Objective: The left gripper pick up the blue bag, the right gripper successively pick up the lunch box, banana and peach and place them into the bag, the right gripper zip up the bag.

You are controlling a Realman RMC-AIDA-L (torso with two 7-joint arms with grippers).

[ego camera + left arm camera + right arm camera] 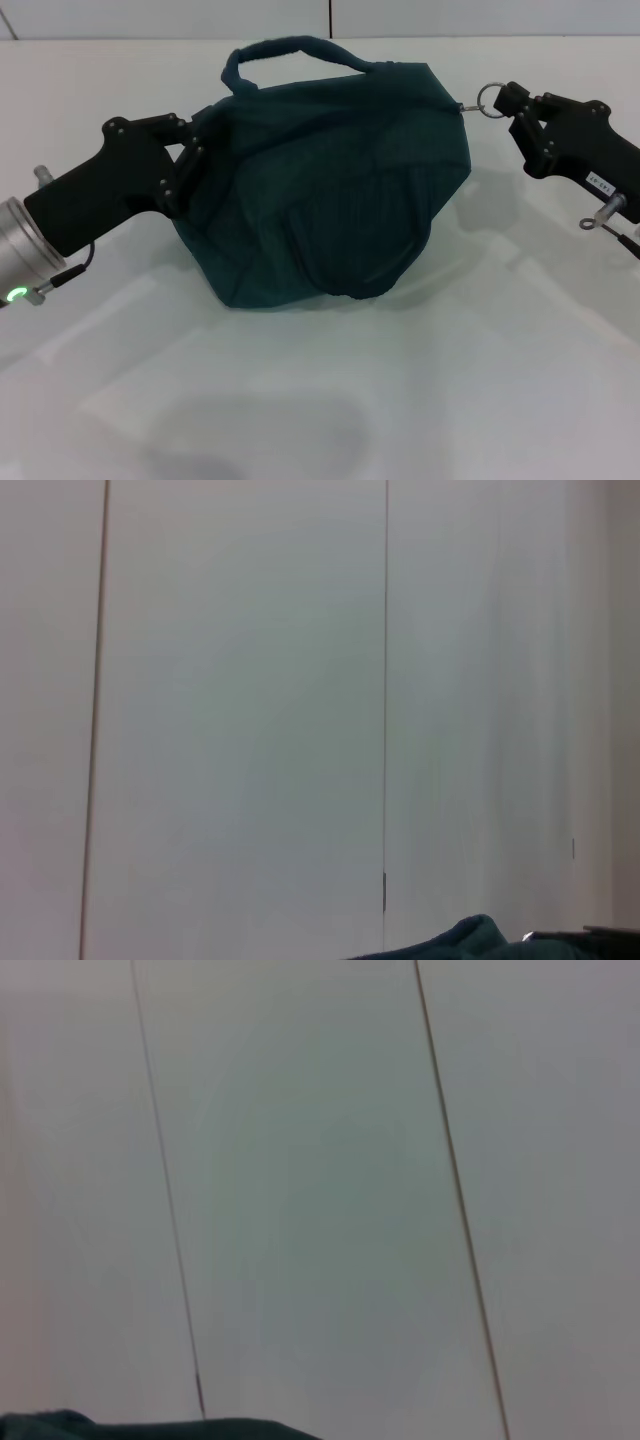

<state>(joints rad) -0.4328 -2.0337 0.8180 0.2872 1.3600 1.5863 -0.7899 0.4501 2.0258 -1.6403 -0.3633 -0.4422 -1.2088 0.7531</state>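
The dark blue bag [325, 175] sits bulging on the white table, its handle [290, 48] arched at the back. My left gripper [192, 160] is shut on the bag's left edge. My right gripper [508, 100] is at the bag's upper right corner, shut on the metal zipper pull ring [487, 97], with the cord taut to the bag. The lunch box, banana and peach are not in sight. A strip of the bag shows in the left wrist view [470, 942] and in the right wrist view [150, 1428].
The white table [400, 400] stretches in front of the bag. Both wrist views show mostly a pale panelled wall [250, 700].
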